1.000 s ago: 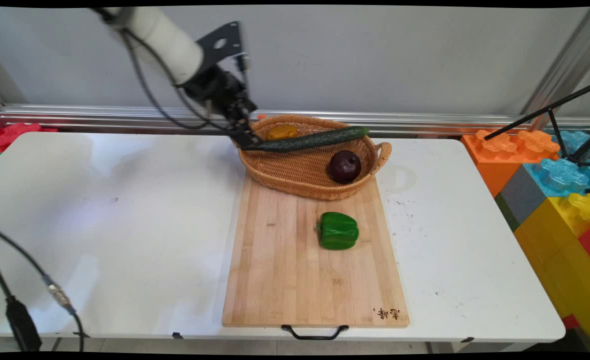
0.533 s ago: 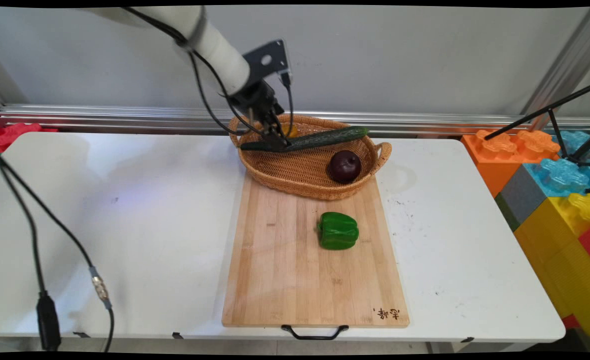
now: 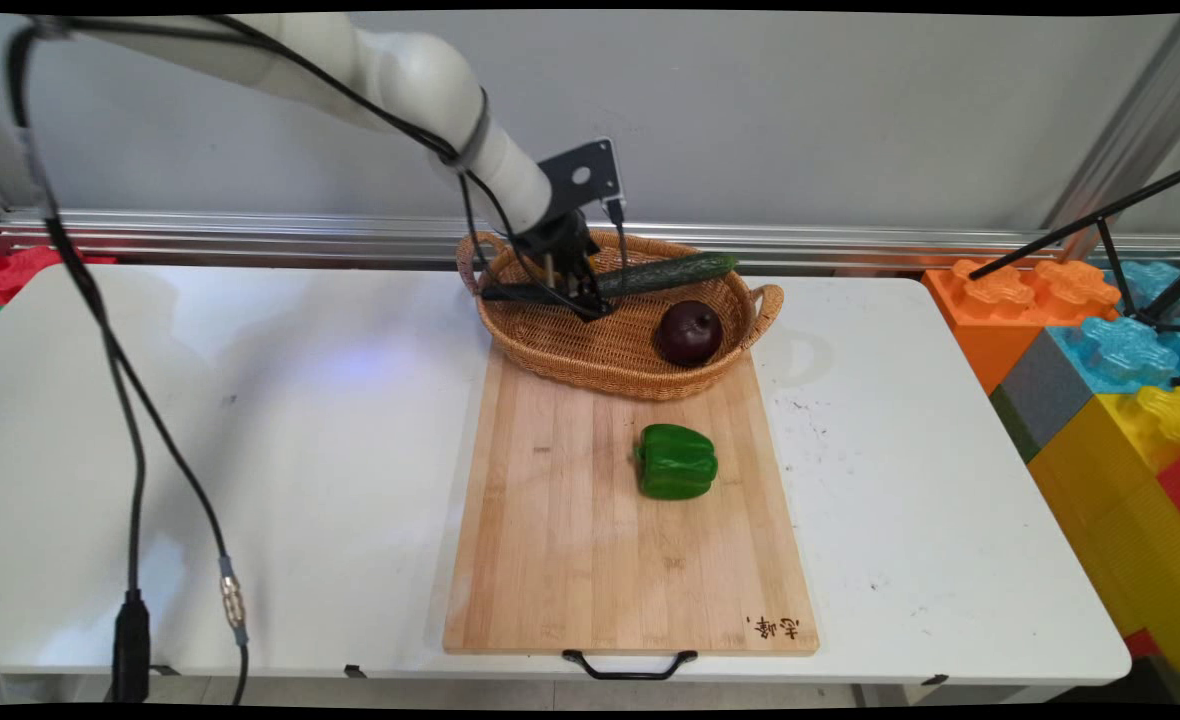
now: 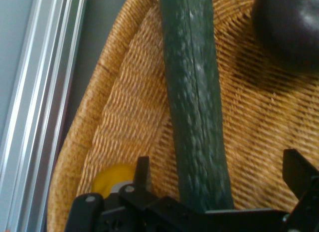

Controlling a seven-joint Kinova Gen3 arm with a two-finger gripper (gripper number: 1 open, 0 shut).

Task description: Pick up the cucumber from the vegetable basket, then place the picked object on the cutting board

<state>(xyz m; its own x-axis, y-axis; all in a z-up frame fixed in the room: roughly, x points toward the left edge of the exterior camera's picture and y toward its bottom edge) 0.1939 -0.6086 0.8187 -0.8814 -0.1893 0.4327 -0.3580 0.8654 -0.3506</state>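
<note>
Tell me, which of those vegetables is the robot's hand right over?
The long dark green cucumber in the wicker basket. The open fingers straddle it, while the green pepper sits apart on the cutting board.

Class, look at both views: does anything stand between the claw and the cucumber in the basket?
Nothing visible does. The open claw hangs over the cucumber, one finger on each side of it. The dark purple fruit and the yellow item in the wicker basket lie off to the sides.
</note>
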